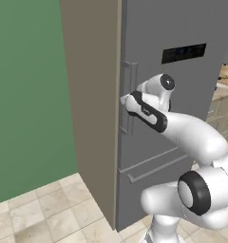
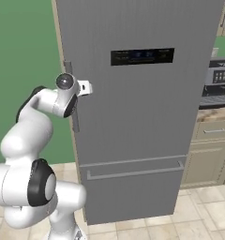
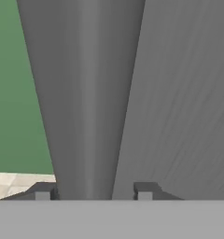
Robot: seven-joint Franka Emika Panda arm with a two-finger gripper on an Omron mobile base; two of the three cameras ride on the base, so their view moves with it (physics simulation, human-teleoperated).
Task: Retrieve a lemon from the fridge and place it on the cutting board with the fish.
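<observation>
So, very early days: the tall grey fridge [image 2: 133, 117] with its beige side panel is standing fully shut, and the white arm is reaching its two-finger gripper [image 3: 93, 189] straight at the long vertical grey door handle [image 3: 88, 102]. In the hand view, the two small dark fingers [image 3: 43, 190] are sitting one on each side of that handle bar, close against it, so they are looking to be clamping onto it, though I cannot tell for sure whether the pinch is firm. In the right base view, the wrist is pressing up against the door's left edge, level with the dark display panel [image 2: 142, 56] or just below it.

As for progress, nothing of the real job is done. The door is not yet swinging open, so the yellow lemon is presumably sitting somewhere behind it. What is left, by my reckoning: pulling the door open, finding and picking the lemon, carrying it to the wooden cutting board with the fish. A coffee machine [image 2: 218, 79] is standing on the table to the right.
</observation>
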